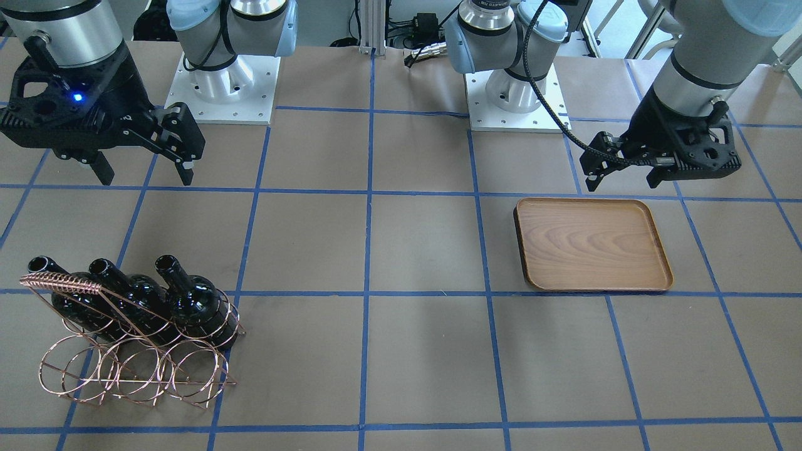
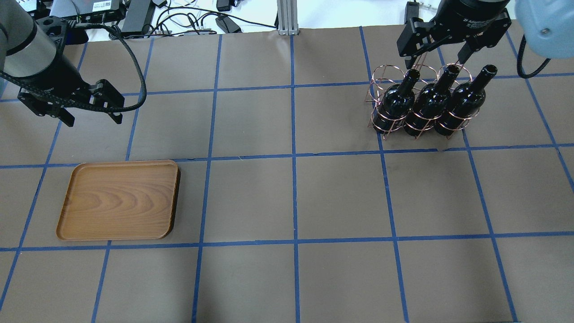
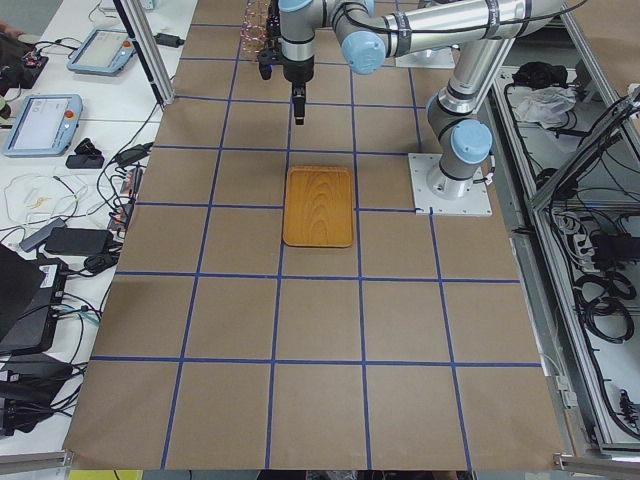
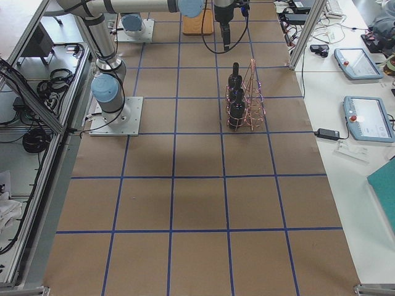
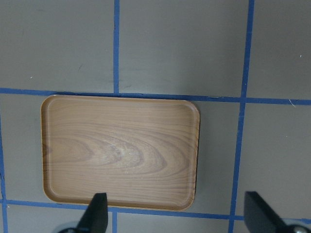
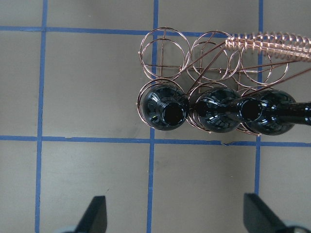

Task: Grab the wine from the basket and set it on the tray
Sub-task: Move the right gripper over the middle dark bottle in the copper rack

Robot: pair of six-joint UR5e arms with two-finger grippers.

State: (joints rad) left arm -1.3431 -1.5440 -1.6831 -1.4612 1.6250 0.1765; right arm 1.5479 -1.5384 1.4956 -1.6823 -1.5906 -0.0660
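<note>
While the wine (image 1: 194,304) sits in the basket (image 1: 62,285), left end effector (image 1: 622,183) and right end effector (image 1: 146,180) hang spread, empty.

Three wine bottles (image 2: 428,105) lean in the basket (image 2: 371,99) on the desk's (image 2: 291,202) right half, the right pincer (image 2: 432,56) spread wide just beyond them. The left pincer (image 2: 94,121), also spread, hangs beyond the tray (image 2: 119,199).

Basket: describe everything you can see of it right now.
The basket is a copper-coloured wire rack of round loops in two rows, with a coiled-wire handle bar on top. It stands upright on the table. One row holds three dark bottles, necks up; the other row is empty.
</note>
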